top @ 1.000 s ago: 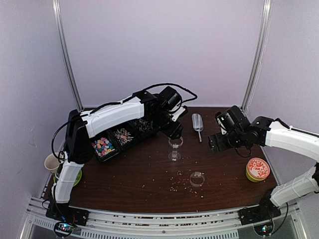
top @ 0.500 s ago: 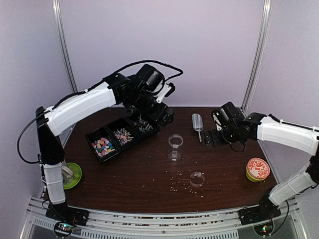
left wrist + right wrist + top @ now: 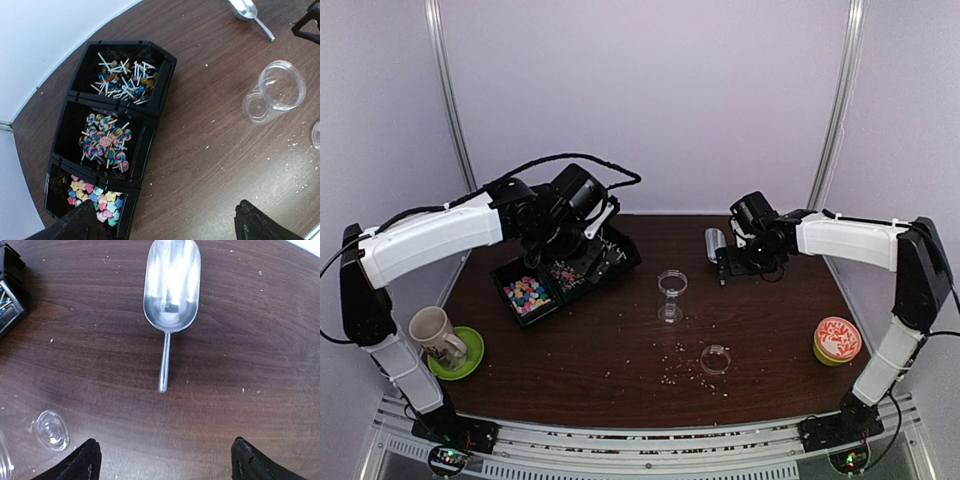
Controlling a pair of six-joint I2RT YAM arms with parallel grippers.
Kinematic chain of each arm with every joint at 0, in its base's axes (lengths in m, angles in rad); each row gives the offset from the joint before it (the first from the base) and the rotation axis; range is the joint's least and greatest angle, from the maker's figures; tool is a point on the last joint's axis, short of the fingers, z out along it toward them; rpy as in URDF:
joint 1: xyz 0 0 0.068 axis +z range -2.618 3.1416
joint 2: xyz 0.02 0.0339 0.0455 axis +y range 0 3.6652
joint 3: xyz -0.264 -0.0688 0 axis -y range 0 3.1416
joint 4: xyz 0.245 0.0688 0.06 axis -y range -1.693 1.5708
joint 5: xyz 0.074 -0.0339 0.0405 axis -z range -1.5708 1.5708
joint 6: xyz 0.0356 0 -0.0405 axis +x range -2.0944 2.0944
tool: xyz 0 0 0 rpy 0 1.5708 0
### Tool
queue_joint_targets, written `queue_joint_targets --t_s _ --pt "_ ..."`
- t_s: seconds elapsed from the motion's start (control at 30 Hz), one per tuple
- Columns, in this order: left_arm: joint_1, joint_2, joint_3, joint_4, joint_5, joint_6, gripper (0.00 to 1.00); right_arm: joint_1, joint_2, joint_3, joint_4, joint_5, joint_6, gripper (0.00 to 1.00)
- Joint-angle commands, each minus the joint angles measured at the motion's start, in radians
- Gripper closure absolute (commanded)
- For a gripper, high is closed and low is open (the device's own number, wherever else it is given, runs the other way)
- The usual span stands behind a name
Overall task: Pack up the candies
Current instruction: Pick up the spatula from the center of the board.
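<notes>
Now the left gripper [image 3: 167, 226] has pulled back from the clear plastic cup [image 3: 281, 89] to above the black three-compartment tray [image 3: 159, 95], where the candies [image 3: 106, 144] sit unpacked. The right gripper [image 3: 169, 462] has come over the silver metal scoop [image 3: 171, 282]. Both are spread wide and empty, so scooping is likely next.

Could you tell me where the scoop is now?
Top view: the scoop lies at the table's back right, by the right gripper, right of the clear cup.

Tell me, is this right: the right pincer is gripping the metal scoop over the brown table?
Not quite. The right pincer is open and grips nothing. The metal scoop lies flat on the brown table below it, untouched. The right wrist view shows this.
</notes>
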Motion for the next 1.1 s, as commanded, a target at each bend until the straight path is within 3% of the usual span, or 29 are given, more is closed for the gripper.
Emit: queue_joint_targets --t_s 0.0,0.53,0.77,1.0,1.07 --pt "0.047 -0.091 -0.102 0.062 -0.021 -0.045 0.02 -0.03 0.11 0.109 -0.019 -0.033 -0.012 0.13" --pt "0.202 -0.365 -0.359 0.164 0.022 0.049 0.02 -0.097 0.458 0.463 -0.217 -0.052 0.021 0.36" --pt "0.258 -0.409 -0.436 0.237 0.049 0.073 0.02 -0.103 0.528 0.534 -0.268 -0.063 0.03 0.49" --pt "0.293 -0.413 -0.493 0.298 0.084 0.073 0.02 -0.103 0.577 0.566 -0.308 -0.078 0.033 0.55" --pt "0.304 -0.411 -0.5 0.305 0.096 0.068 0.02 -0.103 0.582 0.565 -0.31 -0.086 0.035 0.62"
